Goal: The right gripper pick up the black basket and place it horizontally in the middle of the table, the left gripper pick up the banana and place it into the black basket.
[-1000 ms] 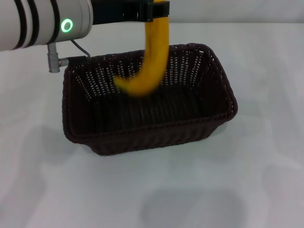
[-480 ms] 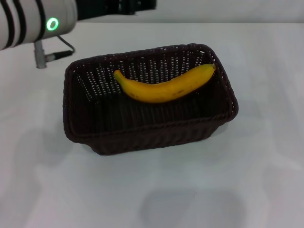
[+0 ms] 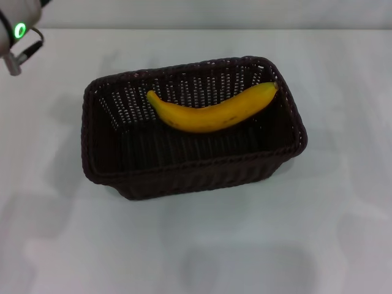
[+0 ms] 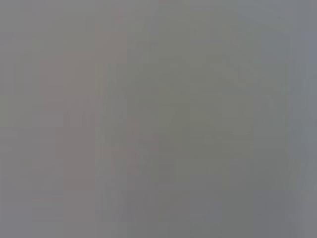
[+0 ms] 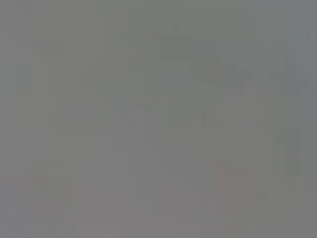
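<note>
1. The white table (image 3: 343, 233) fills the head view.
2. The black basket (image 3: 184, 174) sits mid-table, holding the banana (image 3: 211, 111) against its far wall.
3. Only the left arm (image 3: 15, 30) shows, at the far left corner.
4. Both wrist views show plain grey; neither claw is visible, so their state cannot be told.

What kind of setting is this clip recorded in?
Probably a lab or test bench, not a home: a bare white table, a lone basket holding a banana, and a bit of the robot's left arm at the table's far-left corner.
</note>
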{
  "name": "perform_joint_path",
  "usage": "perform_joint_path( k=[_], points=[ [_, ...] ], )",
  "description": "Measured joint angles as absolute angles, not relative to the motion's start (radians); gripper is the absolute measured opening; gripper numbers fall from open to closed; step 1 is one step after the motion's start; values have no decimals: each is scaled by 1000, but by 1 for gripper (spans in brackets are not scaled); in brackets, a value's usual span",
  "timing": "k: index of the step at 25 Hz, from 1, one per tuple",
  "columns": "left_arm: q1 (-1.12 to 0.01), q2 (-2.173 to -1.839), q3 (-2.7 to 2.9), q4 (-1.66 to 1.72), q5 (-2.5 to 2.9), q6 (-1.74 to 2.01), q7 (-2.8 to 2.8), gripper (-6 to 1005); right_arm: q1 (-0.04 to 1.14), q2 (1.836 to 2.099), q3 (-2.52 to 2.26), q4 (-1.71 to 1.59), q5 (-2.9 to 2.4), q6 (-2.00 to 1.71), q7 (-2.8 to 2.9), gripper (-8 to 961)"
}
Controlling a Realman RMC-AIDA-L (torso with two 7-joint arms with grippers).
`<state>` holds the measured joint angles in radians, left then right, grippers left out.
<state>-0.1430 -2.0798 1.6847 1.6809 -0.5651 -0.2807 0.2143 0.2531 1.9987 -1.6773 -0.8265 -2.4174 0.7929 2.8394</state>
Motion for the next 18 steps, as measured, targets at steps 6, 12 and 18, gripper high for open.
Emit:
perform_joint_path(
  k=[6,12,18],
  points=[
    [-95,-2079,1775,1509,-555,172,243,880,261,1999,-1670,-816,-2417,792,2839,824],
    [-95,-2078,1859,1290,-536,609,239,880,283,1996,-1669,-784,-2417,786,2839,824],
    [-115,-2080,1887,1074,-453,983,236,880,303,1984,-1669,-778,-2417,712,2839,824]
  ],
)
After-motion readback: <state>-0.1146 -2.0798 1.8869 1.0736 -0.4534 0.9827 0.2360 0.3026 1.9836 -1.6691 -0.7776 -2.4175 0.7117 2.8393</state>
